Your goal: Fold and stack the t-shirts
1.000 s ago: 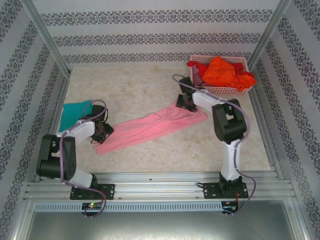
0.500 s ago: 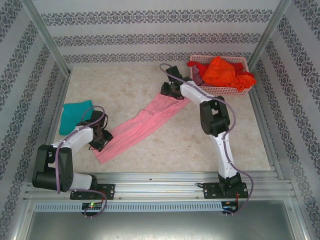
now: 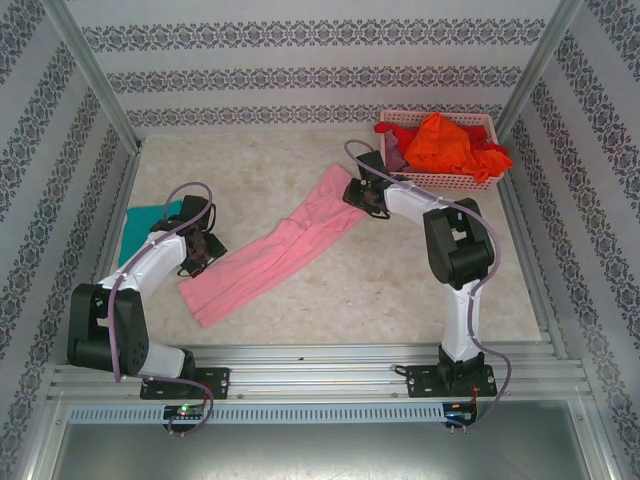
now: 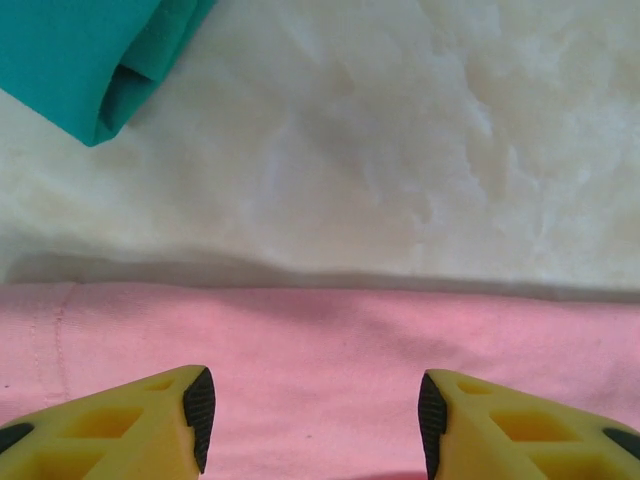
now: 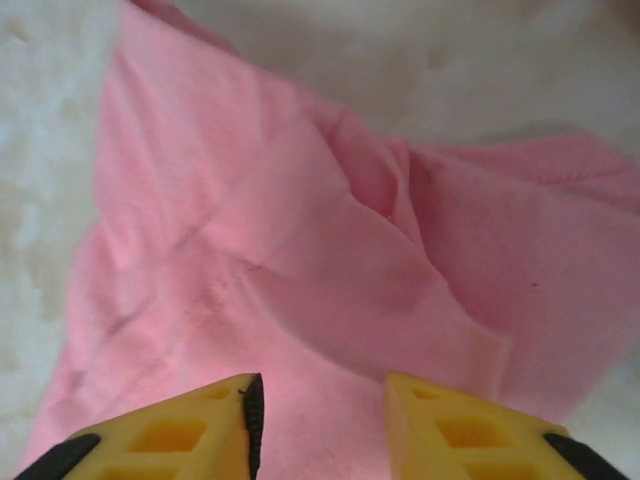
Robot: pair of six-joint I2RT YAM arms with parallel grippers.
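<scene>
marbled desk point(image 3: 300, 150) under you: your left tool point(image 4: 315, 405) hangs spread over the pink t-shirt point(image 3: 270, 252), right tool point(image 5: 322, 410) spread above its far end, teal t-shirt point(image 4: 80, 60) nearby.

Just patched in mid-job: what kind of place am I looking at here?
Probably a purpose-built robot test booth, not a real laundry room: wallpapered panel walls inside an aluminium frame, two arms bolted to a rail along the table, and a basket of t-shirts as props.
</scene>
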